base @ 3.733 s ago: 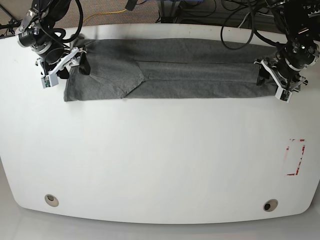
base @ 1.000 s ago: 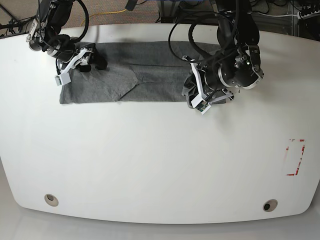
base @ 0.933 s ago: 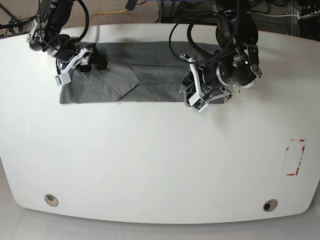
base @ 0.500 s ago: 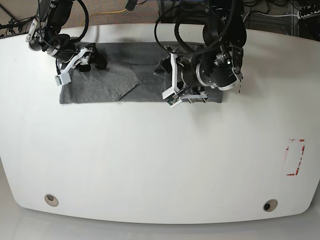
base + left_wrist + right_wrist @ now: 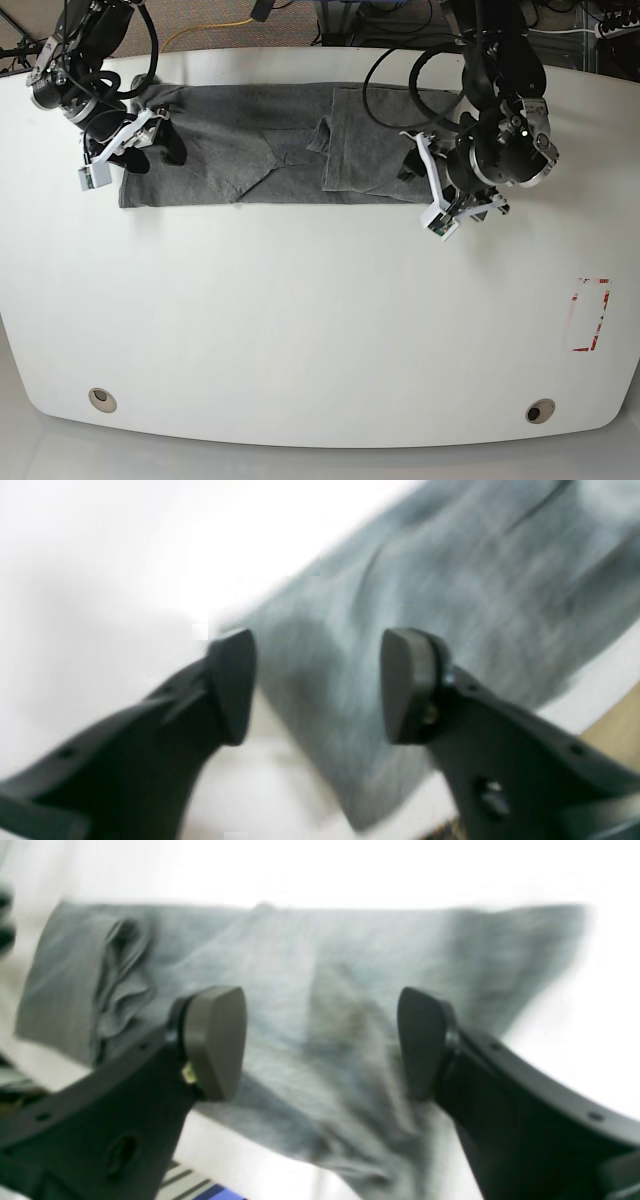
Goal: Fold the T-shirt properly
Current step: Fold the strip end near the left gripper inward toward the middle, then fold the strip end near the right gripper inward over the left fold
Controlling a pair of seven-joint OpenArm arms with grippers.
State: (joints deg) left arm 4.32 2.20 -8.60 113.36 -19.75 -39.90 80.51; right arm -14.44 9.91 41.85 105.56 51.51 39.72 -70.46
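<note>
Since half a second ago the left gripper [image 5: 432,190] has moved right, jaws spread. The T-shirt [image 5: 250,150] lies folded on the far surface [image 5: 300,320]. The right gripper [image 5: 125,155] hangs spread at its left end.

A: Where does the base view sit?

B: High above the white oval table [image 5: 300,320], looking steeply down, far enough to take in both arms.

A: And the wrist views?

B: Each rides behind its own black fingers [image 5: 230,680], close, blurred, looking past them.

A: What do they share?

B: The heather-grey folded cotton T-shirt [image 5: 230,140], beyond the left fingertips [image 5: 415,680] and the right fingertips [image 5: 215,1040].
</note>
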